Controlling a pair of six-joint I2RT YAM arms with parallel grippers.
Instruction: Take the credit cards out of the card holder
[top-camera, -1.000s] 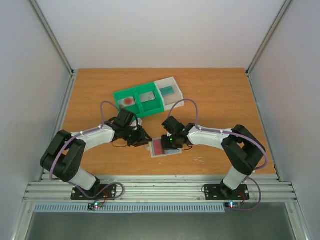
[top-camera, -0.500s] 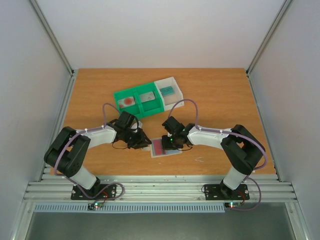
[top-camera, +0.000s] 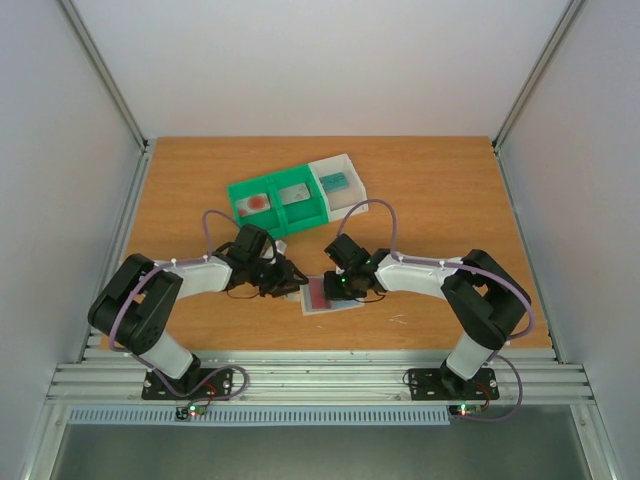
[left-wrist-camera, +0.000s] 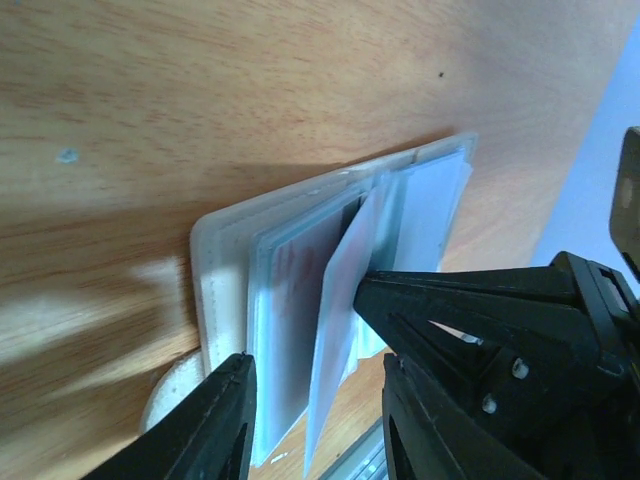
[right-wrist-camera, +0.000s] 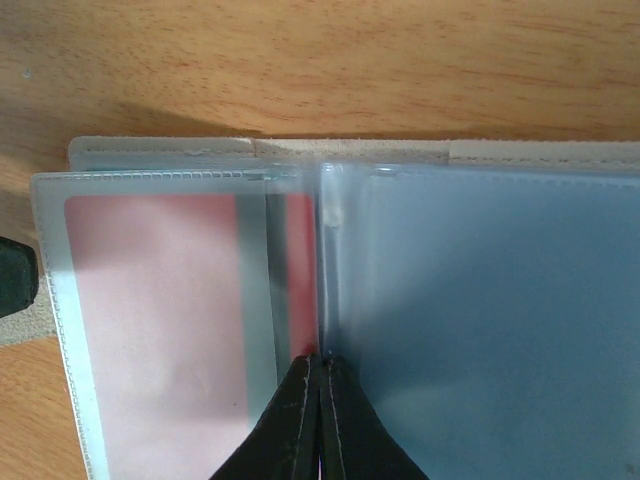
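Observation:
The card holder (top-camera: 335, 303) lies open on the table near the front, a pale beige sleeve (left-wrist-camera: 213, 280) with clear pocket leaves. A red card (right-wrist-camera: 150, 320) shows in the left pocket and a blue card (right-wrist-camera: 500, 330) in the right one. My right gripper (right-wrist-camera: 320, 358) is shut at the fold between them, and a clear leaf (left-wrist-camera: 345, 300) stands up from the holder at its tip. My left gripper (left-wrist-camera: 315, 365) is open at the holder's left edge, with the leaf ends between its jaws. In the top view the red card shows between the left gripper (top-camera: 290, 282) and right gripper (top-camera: 342, 287).
A green two-compartment tray (top-camera: 278, 222) sits behind the holder, with a white card with a red circle (top-camera: 258, 202) and a grey card (top-camera: 296, 195) in it. The white tray (top-camera: 350, 170) beside it holds a teal card (top-camera: 335, 181).
My left gripper has slid right up to the holder's edge and its jaws have widened a little. My right gripper has closed at the fold.

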